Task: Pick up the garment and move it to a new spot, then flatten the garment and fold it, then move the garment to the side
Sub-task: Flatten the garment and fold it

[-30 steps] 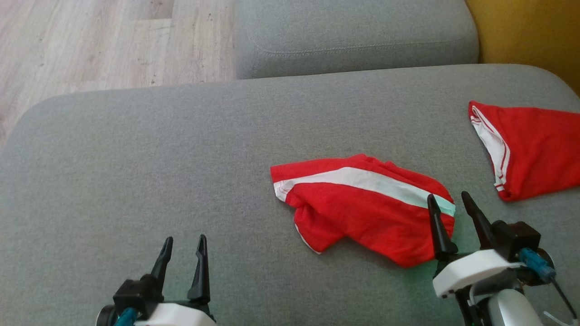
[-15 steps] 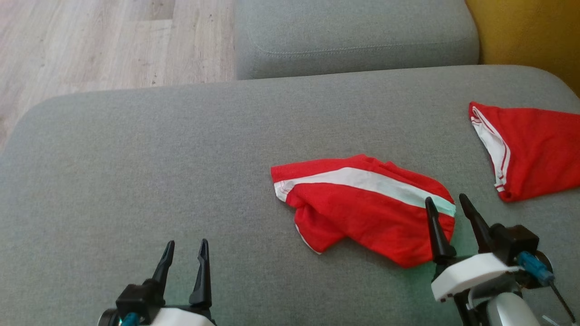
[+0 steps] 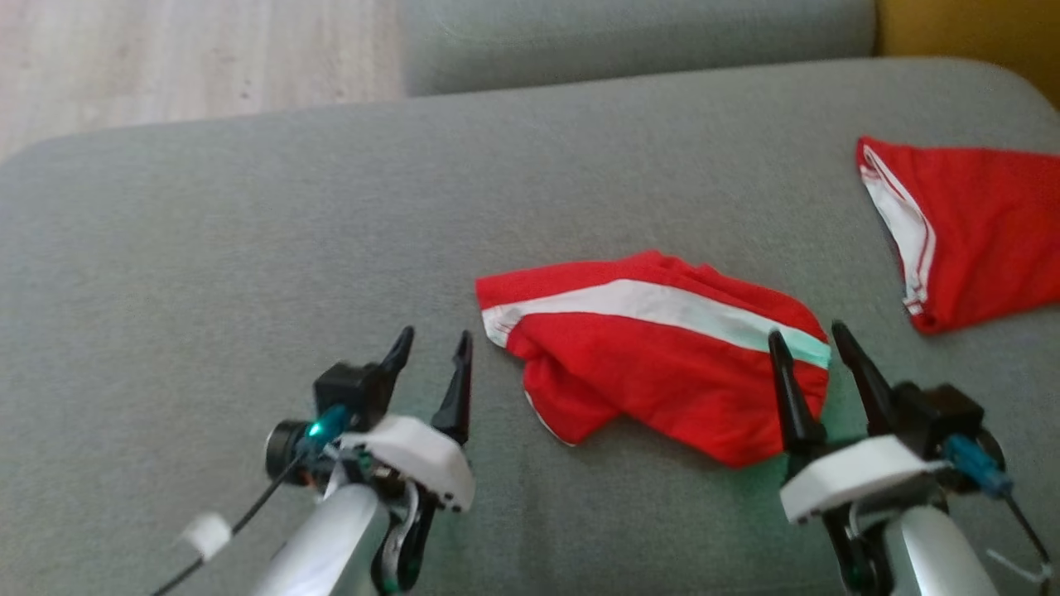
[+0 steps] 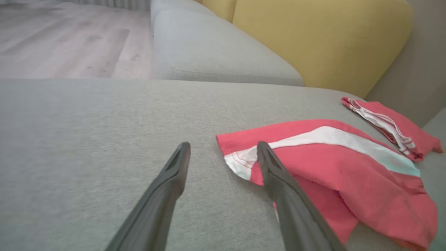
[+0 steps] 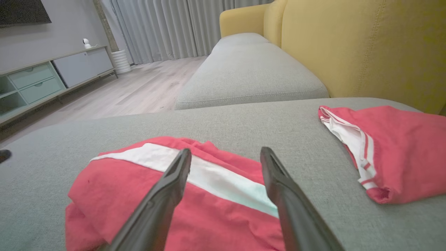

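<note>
A crumpled red garment [image 3: 654, 356] with a white stripe lies on the grey sofa cushion [image 3: 248, 265], right of centre; it also shows in the left wrist view [image 4: 334, 167] and right wrist view [image 5: 167, 188]. My left gripper [image 3: 431, 348] is open just left of the garment's left edge, fingers pointing toward its corner. Over the garment's right end my right gripper [image 3: 803, 339] stands open, one finger above the cloth. Neither holds anything.
A second red garment [image 3: 969, 240] with white trim lies at the cushion's right edge. Another grey cushion [image 3: 629, 33] and a yellow backrest [image 3: 969, 33] sit behind. Wooden floor [image 3: 190, 50] lies beyond the far left edge.
My left arm has swung forward and to the right, close to the garment's left edge. The head camera has tilted down a little. The right gripper has hardly moved.
</note>
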